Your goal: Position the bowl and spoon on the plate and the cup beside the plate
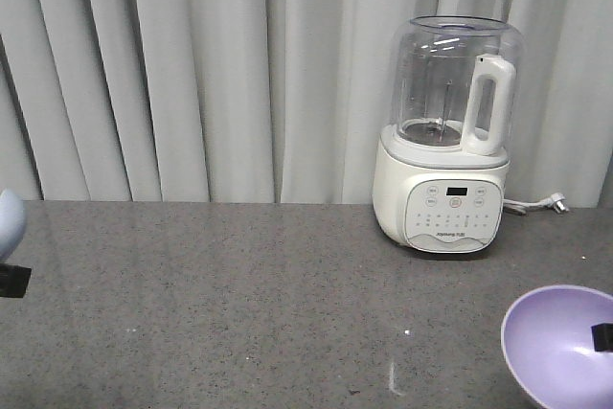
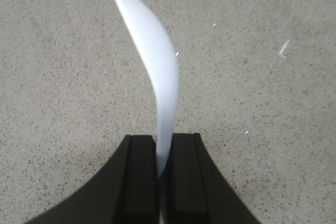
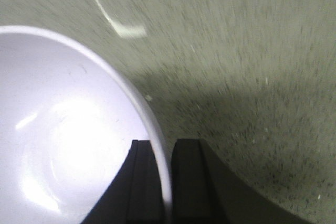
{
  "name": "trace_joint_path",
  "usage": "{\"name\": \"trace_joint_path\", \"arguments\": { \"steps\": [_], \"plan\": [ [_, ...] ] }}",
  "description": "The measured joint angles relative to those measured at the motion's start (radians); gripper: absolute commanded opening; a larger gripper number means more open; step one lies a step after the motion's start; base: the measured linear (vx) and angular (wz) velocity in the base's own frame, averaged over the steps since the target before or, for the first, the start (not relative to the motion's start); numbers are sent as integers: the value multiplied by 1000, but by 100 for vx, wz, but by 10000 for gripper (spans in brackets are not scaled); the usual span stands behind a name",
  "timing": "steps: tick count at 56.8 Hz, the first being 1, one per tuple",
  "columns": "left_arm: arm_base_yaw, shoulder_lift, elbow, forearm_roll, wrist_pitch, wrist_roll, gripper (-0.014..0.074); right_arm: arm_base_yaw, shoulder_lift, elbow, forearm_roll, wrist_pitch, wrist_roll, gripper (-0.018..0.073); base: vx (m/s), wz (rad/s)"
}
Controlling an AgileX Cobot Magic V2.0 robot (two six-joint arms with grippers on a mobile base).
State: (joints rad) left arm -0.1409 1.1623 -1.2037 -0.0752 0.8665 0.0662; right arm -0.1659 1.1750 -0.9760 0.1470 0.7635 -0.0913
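Note:
The pale bluish-white spoon (image 2: 157, 61) stands edge-on above the grey counter, and my left gripper (image 2: 164, 137) is shut on its lower end. In the front view only its rounded tip (image 1: 8, 222) shows at the left edge, above a black bit of the left gripper (image 1: 11, 280). My right gripper (image 3: 161, 141) is shut on the rim of the lilac bowl (image 3: 68, 129), one finger inside and one outside. The bowl (image 1: 556, 347) hangs tilted at the lower right of the front view. The plate and the cup are out of view.
A white blender (image 1: 450, 141) with a clear jug stands at the back right of the grey speckled counter (image 1: 239, 304). Its plug and cord (image 1: 541, 204) lie beside it. A grey curtain (image 1: 192, 74) hangs behind.

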Motion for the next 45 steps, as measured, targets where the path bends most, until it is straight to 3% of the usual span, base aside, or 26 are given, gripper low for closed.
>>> {"name": "trace_joint_path", "arguments": {
  "steps": [9, 19, 45],
  "plan": [
    [0, -52, 0, -21, 0, 2, -6, 0, -205, 0, 113, 16, -90, -11, 0, 0],
    [0, -134, 0, -30, 10, 2, -6, 0, -372, 0, 188, 53, -110, -11, 0, 0],
    [0, -268, 0, -32, 31, 2, -6, 0, -478, 0, 207, 81, -113, -8, 0, 0]
  ]
}}
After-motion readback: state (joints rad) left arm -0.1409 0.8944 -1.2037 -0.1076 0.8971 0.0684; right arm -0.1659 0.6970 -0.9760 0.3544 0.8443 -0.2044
